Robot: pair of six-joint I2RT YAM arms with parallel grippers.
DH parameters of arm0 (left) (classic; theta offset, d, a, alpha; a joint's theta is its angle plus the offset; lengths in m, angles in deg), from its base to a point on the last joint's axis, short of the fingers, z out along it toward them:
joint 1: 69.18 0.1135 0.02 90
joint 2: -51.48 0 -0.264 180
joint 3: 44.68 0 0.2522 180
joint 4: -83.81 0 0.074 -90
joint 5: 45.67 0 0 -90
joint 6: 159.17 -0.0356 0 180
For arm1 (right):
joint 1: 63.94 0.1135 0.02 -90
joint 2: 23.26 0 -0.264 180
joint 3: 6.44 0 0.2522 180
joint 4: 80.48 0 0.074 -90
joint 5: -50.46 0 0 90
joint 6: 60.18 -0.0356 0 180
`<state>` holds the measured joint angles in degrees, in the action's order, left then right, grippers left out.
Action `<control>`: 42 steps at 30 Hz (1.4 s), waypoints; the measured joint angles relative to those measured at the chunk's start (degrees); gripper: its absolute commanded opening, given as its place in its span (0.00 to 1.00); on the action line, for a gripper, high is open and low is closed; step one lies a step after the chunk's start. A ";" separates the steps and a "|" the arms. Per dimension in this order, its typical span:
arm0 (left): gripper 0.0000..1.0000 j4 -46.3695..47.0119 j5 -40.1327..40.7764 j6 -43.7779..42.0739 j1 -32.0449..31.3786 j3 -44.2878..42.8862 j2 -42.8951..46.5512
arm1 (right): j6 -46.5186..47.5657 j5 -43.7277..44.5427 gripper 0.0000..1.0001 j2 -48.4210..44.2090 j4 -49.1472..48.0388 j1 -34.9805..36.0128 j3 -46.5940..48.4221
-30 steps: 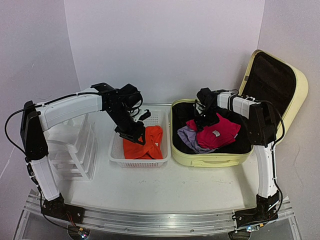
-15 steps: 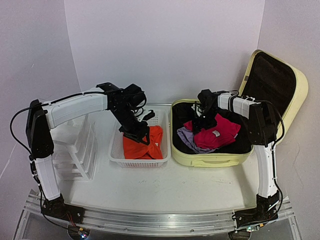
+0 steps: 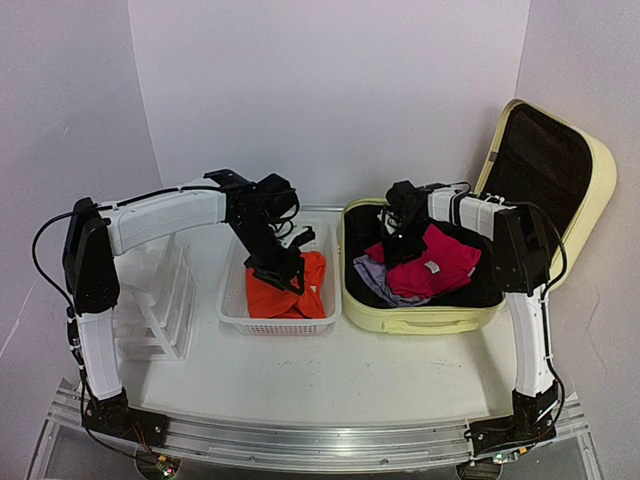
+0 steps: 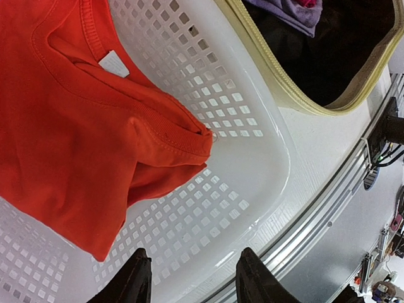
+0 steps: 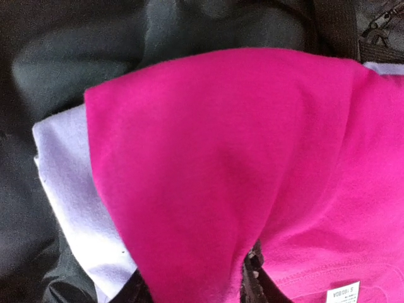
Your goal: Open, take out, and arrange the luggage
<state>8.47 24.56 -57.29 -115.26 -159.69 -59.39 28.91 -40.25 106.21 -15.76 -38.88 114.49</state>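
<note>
On the white table (image 3: 330, 385) just beyond the two arm bases, the unpacking is begun but far from finished. The white mesh basket (image 3: 236, 300) holds a single orange shirt (image 3: 285, 298). The left gripper (image 4: 194, 262) hangs above it, jaws partly apart with nothing between them. To the basket's left stands a clear drawer organizer (image 3: 150, 300), its contents hard to make out. Just beside the basket on the right sits the pale yellow luggage (image 3: 420, 322), already unzipped, its black-lined lid (image 3: 545, 165) propped up at the far right. Inside, the right gripper (image 5: 192, 287) has its jaws part-closed around a fold of a pink top (image 3: 440, 265) — a grip, by the look of it. A lilac garment (image 3: 372, 275) lies beneath it. By this view the opening is done and one piece is out — at least two more remain to be lifted and arranged.
</note>
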 measured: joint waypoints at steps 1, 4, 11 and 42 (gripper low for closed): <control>0.48 0.00 -0.09 -0.02 0.00 0.00 -0.26 | 0.02 -0.33 0.32 0.00 -0.02 -0.17 0.00; 0.49 0.02 -0.63 -0.17 0.00 0.00 -1.14 | 0.33 -1.95 0.26 0.00 -0.07 -1.05 -0.02; 0.52 0.02 -1.84 -1.05 0.00 0.00 -3.23 | 0.28 -6.43 0.15 -0.13 -0.48 -3.06 -0.85; 0.47 0.09 -9.09 -1.53 -1.31 2.43 -5.64 | 4.31 -21.81 0.00 -8.52 0.17 -7.28 -2.71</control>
<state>8.56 15.47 -58.82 -116.57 -157.27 -65.03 33.21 -62.06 97.69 -15.59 -46.16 111.78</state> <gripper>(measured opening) 0.476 0.088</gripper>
